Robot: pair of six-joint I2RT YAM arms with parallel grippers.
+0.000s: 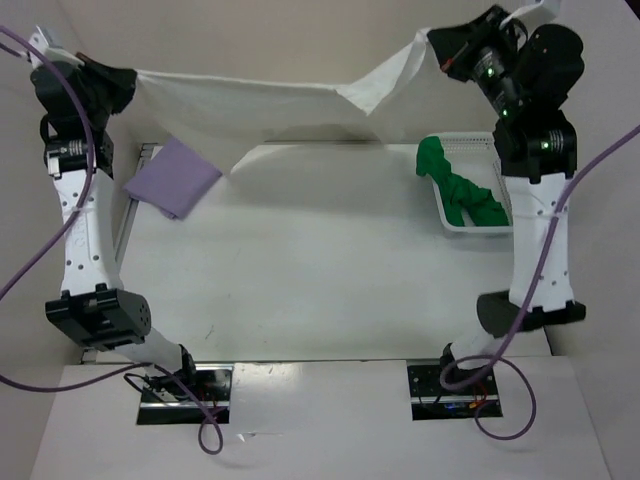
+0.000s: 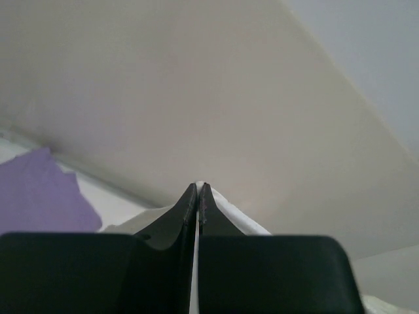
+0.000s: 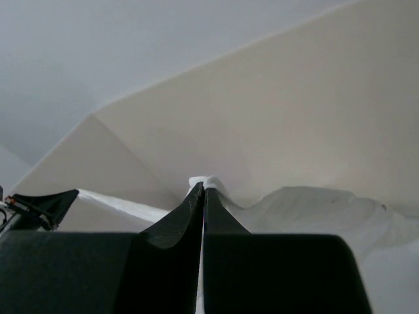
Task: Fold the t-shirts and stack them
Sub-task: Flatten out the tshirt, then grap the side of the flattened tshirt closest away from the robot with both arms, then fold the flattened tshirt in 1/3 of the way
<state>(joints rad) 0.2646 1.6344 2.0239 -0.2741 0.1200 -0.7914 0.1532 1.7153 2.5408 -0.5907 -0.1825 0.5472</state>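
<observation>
Light is soft and even; both wrist views blur up close.

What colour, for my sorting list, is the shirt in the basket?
The shirt is bright green, clearest in top view.

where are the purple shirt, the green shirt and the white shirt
purple shirt [image 1: 172,178], top view, middle of the cloth
green shirt [image 1: 462,190], top view, middle of the bunch
white shirt [image 1: 250,105], top view, middle of the hanging span

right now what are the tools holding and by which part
The white t-shirt, stretched in the air between them: the left tool pinches its left-hand edge, the right tool its right-hand edge.
</observation>
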